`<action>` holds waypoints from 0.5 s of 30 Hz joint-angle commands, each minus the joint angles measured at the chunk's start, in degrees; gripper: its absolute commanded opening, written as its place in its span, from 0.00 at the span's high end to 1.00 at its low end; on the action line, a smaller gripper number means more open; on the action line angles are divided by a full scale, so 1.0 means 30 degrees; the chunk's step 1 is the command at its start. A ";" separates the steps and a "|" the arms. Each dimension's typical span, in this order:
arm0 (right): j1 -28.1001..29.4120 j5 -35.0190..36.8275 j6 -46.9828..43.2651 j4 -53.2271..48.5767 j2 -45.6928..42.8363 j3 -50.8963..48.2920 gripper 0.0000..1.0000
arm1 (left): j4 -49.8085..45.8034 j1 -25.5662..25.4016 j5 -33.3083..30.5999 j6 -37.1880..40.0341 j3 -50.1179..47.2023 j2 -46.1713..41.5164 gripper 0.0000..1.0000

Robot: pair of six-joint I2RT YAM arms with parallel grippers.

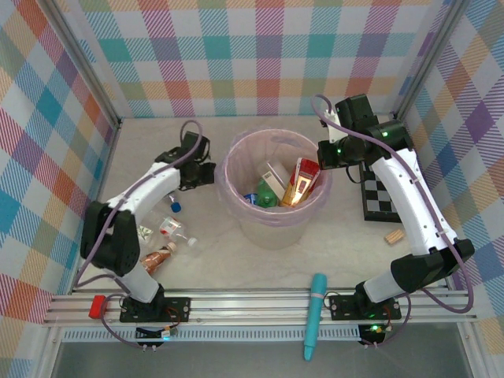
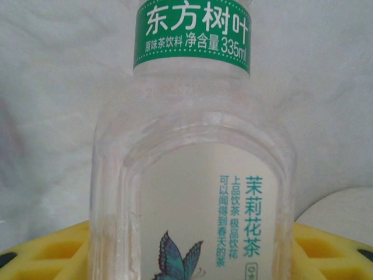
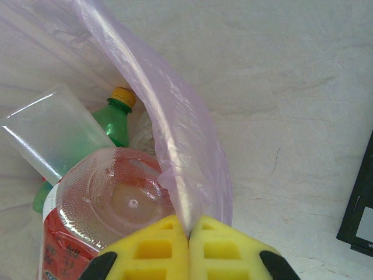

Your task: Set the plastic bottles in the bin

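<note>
The left gripper point(image 2: 192, 236) is closing on a clear square-shouldered plastic bottle point(image 2: 192, 169) with a green neck band and a cream butterfly label; the right gripper point(image 3: 189, 233) is closed.

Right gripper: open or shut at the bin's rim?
Shut. The right gripper has its yellow pads touching, with the pink bag apparently nipped between them.
</note>
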 commanded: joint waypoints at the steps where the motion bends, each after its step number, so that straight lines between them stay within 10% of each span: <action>1: 0.0071 -0.1194 0.0057 0.0550 -0.0505 0.0684 0.92 | -0.2581 0.0874 -0.0969 0.1422 0.1158 -0.2077 0.44; 10: 0.0071 -0.2040 0.0081 0.0998 -0.0740 0.0919 0.44 | -0.5272 0.1013 0.2418 0.2987 0.3523 -0.7546 0.49; 15: 0.0036 -0.2008 0.0538 0.1307 -0.1190 0.0919 0.36 | -0.6196 -0.0270 0.4251 0.2335 0.5727 -0.8579 0.54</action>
